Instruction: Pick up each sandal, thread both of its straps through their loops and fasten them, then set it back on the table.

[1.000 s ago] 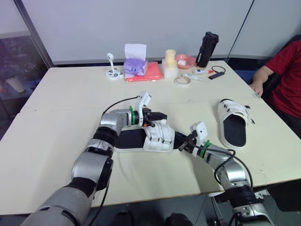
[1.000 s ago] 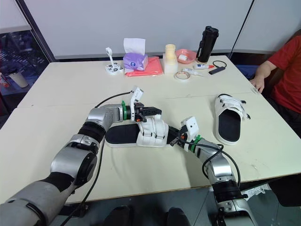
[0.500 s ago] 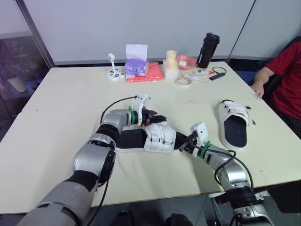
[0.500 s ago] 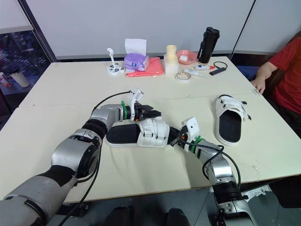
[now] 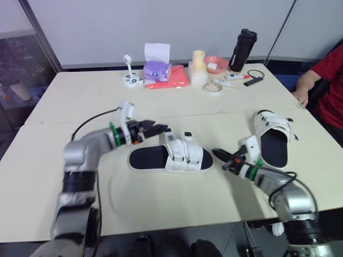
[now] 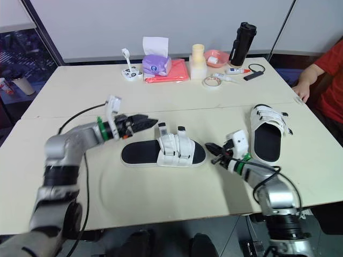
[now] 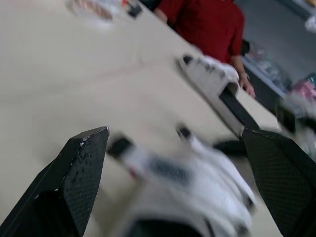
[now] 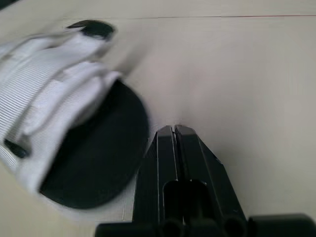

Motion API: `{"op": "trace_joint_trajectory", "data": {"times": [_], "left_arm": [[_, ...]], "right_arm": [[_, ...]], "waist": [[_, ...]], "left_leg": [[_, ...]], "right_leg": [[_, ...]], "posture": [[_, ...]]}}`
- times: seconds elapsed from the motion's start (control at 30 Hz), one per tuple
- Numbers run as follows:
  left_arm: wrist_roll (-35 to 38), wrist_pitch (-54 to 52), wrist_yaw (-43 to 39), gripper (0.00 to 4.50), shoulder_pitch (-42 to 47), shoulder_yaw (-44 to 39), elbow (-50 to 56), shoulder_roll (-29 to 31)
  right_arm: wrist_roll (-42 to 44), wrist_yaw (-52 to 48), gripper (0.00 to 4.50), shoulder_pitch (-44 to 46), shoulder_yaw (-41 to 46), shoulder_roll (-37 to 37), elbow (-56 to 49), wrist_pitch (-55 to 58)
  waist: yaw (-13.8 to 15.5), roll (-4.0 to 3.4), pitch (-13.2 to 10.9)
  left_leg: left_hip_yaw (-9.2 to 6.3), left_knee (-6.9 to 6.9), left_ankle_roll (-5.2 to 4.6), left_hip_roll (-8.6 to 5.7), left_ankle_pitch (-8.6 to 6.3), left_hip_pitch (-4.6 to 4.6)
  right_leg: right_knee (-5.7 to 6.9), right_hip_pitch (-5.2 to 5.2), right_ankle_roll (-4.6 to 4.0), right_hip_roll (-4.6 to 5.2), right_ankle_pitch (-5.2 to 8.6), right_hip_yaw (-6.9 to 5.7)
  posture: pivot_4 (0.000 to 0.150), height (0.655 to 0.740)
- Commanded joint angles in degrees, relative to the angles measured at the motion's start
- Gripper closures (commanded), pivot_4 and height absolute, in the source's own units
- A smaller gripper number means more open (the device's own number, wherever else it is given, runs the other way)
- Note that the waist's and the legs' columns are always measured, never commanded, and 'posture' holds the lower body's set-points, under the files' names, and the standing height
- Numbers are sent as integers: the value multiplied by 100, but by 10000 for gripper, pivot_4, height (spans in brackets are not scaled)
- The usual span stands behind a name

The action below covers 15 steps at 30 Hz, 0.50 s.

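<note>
My L fingers (image 7: 74,182) spread wide, empty, sandal (image 5: 177,158) just ahead of tips, my R fingers (image 8: 163,168) pressed tight together, empty, same sandal's end just beside, 2nd sandal (image 5: 273,134) well apart

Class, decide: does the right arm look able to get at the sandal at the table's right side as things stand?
Probably yes. The right pincer, shut, points away from the right-side sandal, but that sandal lies close beside the arm with only bare table between them.
</note>
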<state>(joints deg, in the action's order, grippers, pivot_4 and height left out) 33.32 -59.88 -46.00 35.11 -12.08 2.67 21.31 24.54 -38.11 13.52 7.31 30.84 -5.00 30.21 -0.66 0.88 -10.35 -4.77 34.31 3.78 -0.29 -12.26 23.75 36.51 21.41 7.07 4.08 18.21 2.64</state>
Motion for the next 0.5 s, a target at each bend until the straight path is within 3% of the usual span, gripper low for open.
{"op": "trace_joint_trajectory", "data": {"times": [0.03, 0.23, 0.5], "left_arm": [[838, -892, 353, 476, -615, -401, 1496, 176], [1383, -1345, 593, 476, -1668, -368, 2362, 496], [1105, -805, 923, 476, -1588, 187, 1664, 278]], "right_arm": [[325, -277, 45000, 186, 328, 430, -452, 298], [1020, -786, 45000, 217, 549, 1122, -1090, 1086], [1859, -747, 45000, 3, 528, 1265, -2240, 1995]], "waist": [[-13, -4, -8], [-11, -4, -20], [14, -2, -22]], "left_leg": [[3, 3, 1, 0, 0, -1], [12, 2, 0, 0, 0, -4], [12, 30, -4, -4, -3, -1]], "right_leg": [[1, 0, -1, -3, 0, -3], [2, -2, -1, -5, 1, -2], [2, -16, -3, -3, 1, -7]], "posture": [[1500, 7400], [1500, 7400], [1500, 7400]]}}
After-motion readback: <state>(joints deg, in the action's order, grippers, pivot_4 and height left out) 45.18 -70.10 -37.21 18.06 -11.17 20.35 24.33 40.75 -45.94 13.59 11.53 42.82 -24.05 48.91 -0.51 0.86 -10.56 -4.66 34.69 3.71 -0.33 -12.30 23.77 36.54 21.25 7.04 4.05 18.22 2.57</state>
